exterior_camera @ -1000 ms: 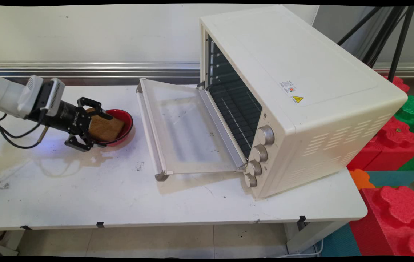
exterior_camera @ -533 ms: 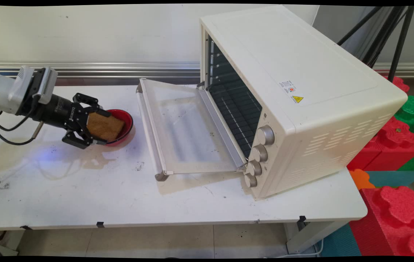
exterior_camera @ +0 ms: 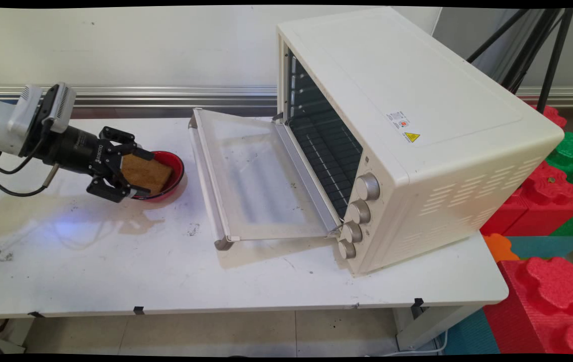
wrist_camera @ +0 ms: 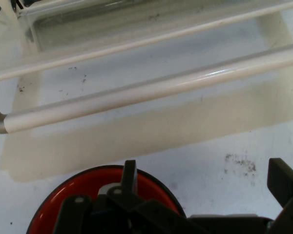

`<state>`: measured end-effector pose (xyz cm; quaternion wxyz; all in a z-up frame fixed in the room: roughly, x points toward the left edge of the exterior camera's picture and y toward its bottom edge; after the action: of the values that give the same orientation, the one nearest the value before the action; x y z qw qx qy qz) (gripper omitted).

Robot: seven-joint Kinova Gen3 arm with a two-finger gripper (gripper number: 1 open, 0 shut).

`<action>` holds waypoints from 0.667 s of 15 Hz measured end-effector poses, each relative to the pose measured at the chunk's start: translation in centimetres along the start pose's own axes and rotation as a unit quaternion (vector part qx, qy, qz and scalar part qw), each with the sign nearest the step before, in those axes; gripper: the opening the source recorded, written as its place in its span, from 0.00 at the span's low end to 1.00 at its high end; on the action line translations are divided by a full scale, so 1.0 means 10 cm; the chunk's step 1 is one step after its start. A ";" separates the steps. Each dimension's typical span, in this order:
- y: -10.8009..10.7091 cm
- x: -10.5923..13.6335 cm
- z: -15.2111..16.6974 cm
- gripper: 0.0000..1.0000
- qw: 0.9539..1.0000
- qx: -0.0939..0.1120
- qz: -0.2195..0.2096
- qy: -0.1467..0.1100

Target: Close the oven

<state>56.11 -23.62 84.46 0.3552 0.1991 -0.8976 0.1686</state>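
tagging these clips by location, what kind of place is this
Probably a robotics lab or test room set up as a mock kitchen. A robot gripper holds toast over a red bowl beside a countertop oven, with foam blocks and a tripod nearby.

glossy red bowl (exterior_camera: 171, 171), rough brown sponge-like block (exterior_camera: 146, 173), smooth cream enamelled oven (exterior_camera: 417, 136), scuffed matt table (exterior_camera: 165, 261)

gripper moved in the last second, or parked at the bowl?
Yes. The gripper, shut on the brown toast, has risen and drawn slightly left against the red bowl, which stays put beside the open oven door.
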 end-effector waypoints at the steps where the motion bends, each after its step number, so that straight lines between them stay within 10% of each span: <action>1: 0.00 0.00 0.01 1.00 1.000 0.001 -0.005 0.001; 10: -0.06 -0.02 0.34 1.00 1.000 0.005 -0.030 0.005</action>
<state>54.57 -25.58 82.08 0.3638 0.2272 -0.8885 0.1629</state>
